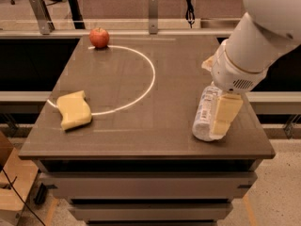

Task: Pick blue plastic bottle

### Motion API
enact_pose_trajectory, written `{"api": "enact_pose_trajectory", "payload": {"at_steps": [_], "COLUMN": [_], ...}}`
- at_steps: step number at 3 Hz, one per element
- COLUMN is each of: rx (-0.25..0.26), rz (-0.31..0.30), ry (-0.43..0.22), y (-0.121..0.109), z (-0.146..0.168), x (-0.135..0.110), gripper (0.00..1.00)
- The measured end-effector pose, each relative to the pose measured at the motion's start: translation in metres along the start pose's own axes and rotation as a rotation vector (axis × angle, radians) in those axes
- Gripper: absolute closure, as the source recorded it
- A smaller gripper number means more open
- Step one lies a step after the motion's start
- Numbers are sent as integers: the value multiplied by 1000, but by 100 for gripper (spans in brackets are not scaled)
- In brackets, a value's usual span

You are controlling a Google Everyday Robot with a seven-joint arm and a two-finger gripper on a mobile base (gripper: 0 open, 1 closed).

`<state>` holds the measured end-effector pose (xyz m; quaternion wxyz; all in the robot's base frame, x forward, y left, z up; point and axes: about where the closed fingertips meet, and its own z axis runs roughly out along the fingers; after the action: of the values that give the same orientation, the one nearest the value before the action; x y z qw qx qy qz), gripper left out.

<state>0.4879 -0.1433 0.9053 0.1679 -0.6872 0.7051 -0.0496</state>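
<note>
The blue plastic bottle (205, 112) is clear and ribbed with a white label. It stands upright near the right front of the dark table (141, 102). My gripper (222, 119) hangs from the white arm (256, 46), low over the bottle. It covers the bottle's right side and touches or nearly touches it. The bottle rests on the table top. Its cap end is hidden behind the wrist.
A yellow sponge (74, 110) lies at the front left of the table. A red apple (99, 37) stands at the back left. A white arc is drawn across the table top. The bottle stands close to the table's right and front edges.
</note>
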Motion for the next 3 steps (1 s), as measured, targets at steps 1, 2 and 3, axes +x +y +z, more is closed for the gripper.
{"api": "enact_pose_trajectory", "payload": {"at_steps": [1, 2, 3], "rx": [45, 31, -11], "rz": [-73, -140, -190], "ry": [103, 205, 273], "y": [-7, -6, 2], "z": [18, 41, 59], "x": [9, 23, 35], "gripper": [0, 0, 0]}}
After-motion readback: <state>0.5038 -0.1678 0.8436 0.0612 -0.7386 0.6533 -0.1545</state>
